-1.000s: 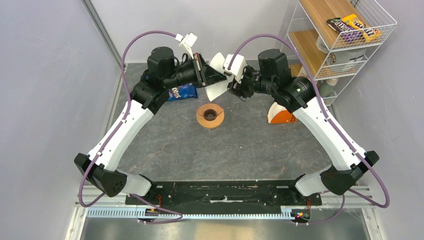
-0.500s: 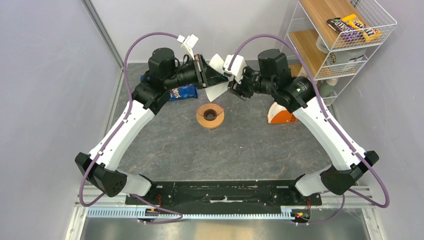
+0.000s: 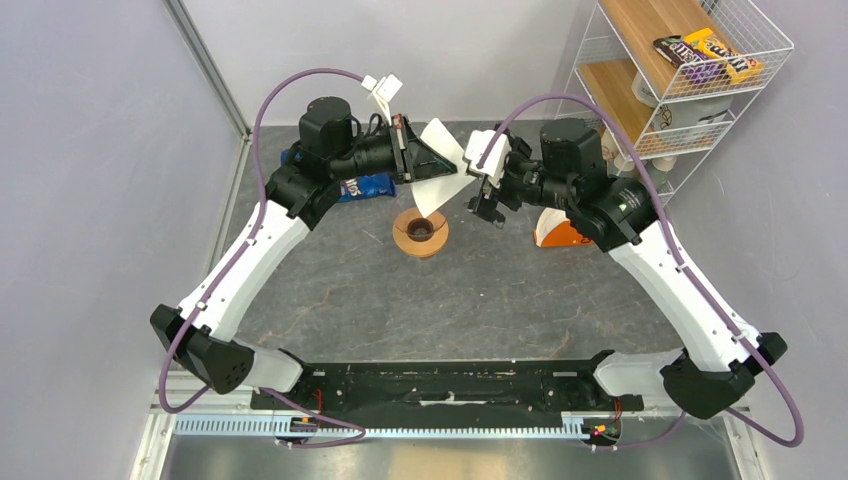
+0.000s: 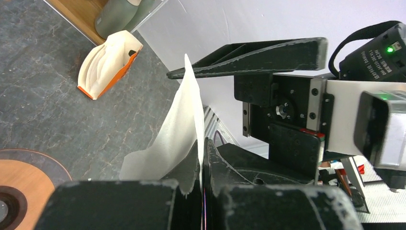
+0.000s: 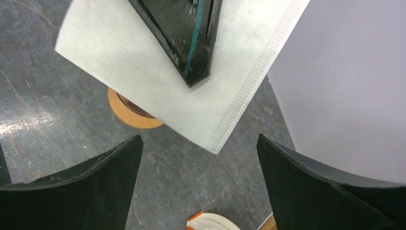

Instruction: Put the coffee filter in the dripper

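Fingers of left gripper (image 3: 443, 168) pinched tight on one coffee filter (image 3: 432, 195), held up in the air, low corner over one dripper (image 3: 420, 232) on the table (image 3: 350, 290). Right gripper (image 3: 480, 188) wide apart, holding nothing, just beside the filter's right edge. One orange-and-white pack (image 3: 560, 232) by the right arm, one blue bag (image 3: 360, 185) under the left arm. Changed since a second ago: right gripper off the filter and further right, filter hanging lower, dripper in the same spot. Both arms stretched far out over the table, elbows bent outward, wrists turned in, face to face.
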Controlling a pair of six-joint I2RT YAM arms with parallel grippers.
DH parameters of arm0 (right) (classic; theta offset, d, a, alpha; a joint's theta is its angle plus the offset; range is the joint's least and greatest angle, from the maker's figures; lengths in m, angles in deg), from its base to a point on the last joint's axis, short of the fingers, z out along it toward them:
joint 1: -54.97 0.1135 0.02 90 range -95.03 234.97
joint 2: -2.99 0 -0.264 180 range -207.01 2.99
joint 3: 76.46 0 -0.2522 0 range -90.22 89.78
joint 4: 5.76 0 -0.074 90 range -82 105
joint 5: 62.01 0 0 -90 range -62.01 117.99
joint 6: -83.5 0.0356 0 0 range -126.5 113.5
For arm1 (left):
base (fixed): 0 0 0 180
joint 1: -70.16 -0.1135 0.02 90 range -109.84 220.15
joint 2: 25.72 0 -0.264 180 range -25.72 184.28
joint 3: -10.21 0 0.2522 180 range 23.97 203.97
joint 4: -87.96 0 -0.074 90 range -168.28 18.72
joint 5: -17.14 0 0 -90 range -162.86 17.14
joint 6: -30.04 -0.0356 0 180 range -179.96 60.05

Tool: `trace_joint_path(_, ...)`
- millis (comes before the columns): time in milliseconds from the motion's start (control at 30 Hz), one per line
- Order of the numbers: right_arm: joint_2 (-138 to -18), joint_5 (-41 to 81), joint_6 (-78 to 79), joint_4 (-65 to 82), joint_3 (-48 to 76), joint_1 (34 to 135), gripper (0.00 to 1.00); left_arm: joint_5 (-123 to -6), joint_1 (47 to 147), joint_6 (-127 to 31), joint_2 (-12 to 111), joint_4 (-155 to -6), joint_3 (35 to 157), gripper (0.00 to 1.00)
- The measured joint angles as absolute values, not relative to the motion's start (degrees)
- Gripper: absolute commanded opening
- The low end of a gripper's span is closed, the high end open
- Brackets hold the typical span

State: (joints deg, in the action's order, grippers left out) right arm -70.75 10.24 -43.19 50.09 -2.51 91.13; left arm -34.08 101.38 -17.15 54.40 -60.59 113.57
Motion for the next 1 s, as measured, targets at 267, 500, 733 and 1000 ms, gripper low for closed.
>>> trace_joint_path(267,-72.63,7.0,-43.96,49.23,-4.19,91.13,0.9,-33.55,102.06,-17.43,54.4,-60.02,113.11,0.02)
trace_joint_path(500,-74.35,6.19,-45.68,51.22,-5.87,91.59,0.74,-33.77,103.21,-18.13,54.4,-57.85,113.05,0.02)
trace_joint_path(733,-74.99,6.0,-47.41,53.06,-6.33,92.31,0.63,-33.75,103.63,-18.15,54.68,-57.35,113.05,0.02)
trace_joint_path(1000,-75.01,6.85,-48.65,53.6,-6.35,93.17,0.86,-35.23,103.67,-18.15,55.58,-57.02,113.05,0.02)
